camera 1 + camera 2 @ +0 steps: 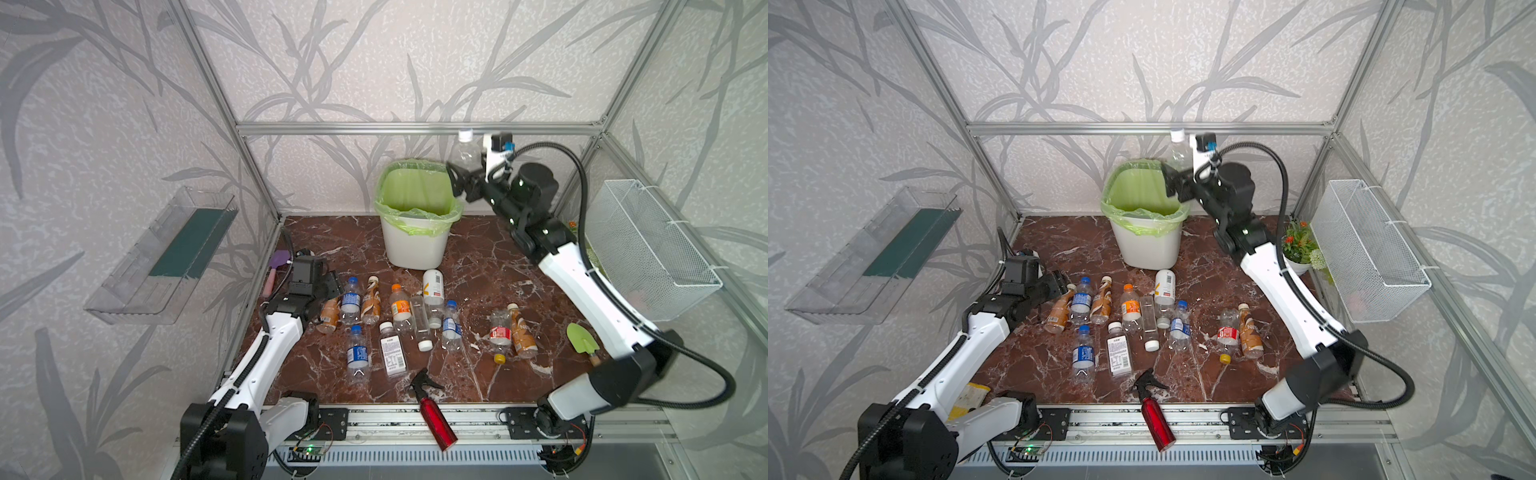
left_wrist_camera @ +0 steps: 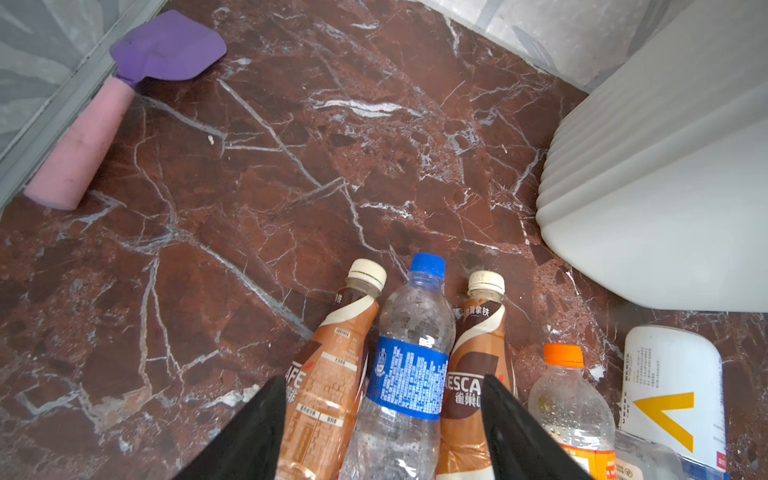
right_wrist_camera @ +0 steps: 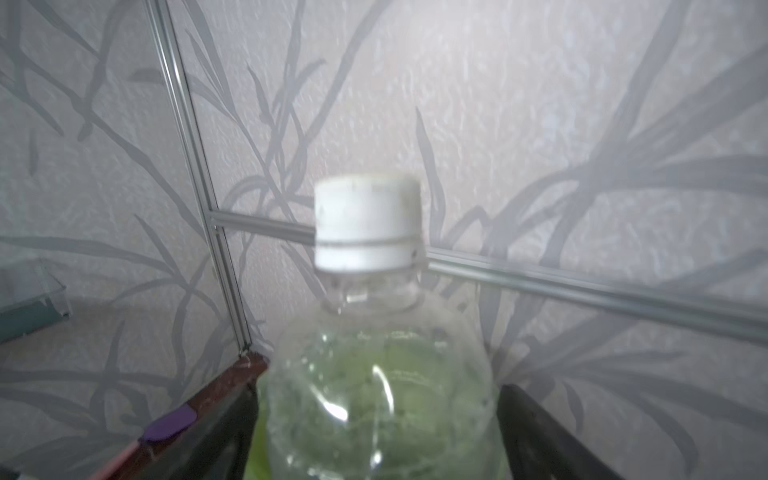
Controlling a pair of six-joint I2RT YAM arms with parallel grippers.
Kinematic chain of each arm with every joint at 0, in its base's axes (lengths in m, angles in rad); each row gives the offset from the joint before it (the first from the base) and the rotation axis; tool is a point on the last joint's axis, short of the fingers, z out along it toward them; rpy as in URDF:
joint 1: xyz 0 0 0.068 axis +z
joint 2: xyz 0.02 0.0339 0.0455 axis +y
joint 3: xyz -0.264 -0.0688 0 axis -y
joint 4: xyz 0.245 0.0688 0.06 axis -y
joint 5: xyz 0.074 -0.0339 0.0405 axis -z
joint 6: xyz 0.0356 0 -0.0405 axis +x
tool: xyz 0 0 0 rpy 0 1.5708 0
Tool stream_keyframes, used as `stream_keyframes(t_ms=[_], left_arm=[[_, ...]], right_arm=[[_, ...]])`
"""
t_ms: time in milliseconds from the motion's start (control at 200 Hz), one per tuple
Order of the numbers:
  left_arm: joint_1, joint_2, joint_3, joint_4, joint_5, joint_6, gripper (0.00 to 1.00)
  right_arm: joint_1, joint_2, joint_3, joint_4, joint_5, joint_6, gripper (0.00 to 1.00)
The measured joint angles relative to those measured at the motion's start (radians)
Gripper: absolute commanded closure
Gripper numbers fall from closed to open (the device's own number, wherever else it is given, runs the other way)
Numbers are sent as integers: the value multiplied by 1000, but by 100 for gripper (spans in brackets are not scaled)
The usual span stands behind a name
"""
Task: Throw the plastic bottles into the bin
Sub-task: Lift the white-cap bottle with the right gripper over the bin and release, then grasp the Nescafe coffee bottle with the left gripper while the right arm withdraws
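In both top views the right hand (image 1: 456, 179) is raised, with the bin (image 1: 415, 245) just below and beside it. A white-capped bottle (image 1: 465, 151) stands cap-up between its fingers. We judge it is carried there to drop into the green liner (image 1: 415, 191). The left hand (image 1: 330, 286) sits low over the tabletop (image 1: 332, 237), and the row of lying bottles (image 1: 401, 307) starts right at its tips, so we take it to be lining up a pick. Only in a top view does a flower pot (image 1: 1298, 249) show beyond the right arm.

In the left wrist view the hand's fingers (image 2: 257, 436) are apart and closed on nothing. A blue-labelled bottle (image 2: 409, 365) lies under the gap, with a coffee bottle (image 2: 332, 374) tight against each flank. The top views only hint at that crowding.

In the right wrist view the fingers flank the white-capped bottle. A sliver of liner shows between one finger and the bottle wall, yet we read this hand as clamped rather than open.
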Motion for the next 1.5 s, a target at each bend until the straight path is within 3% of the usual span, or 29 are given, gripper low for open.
stream_keyframes(t_ms=[215,460,725,1499], left_arm=[[2,-83,-96,-8,-23,-58,23],[4,-45,-100,-23,-18,-71,23],[6,2,-171,9,35,-111,23],[6,139,-179,19,12,-115,30]], right_arm=[[-71,-227,-257,-3,-10,3,1],[-118,-497,-597,-14,6,33,1],[-186,-528,-885,-103,3,139,1],[-185,-424,-949,-53,-24,204,4]])
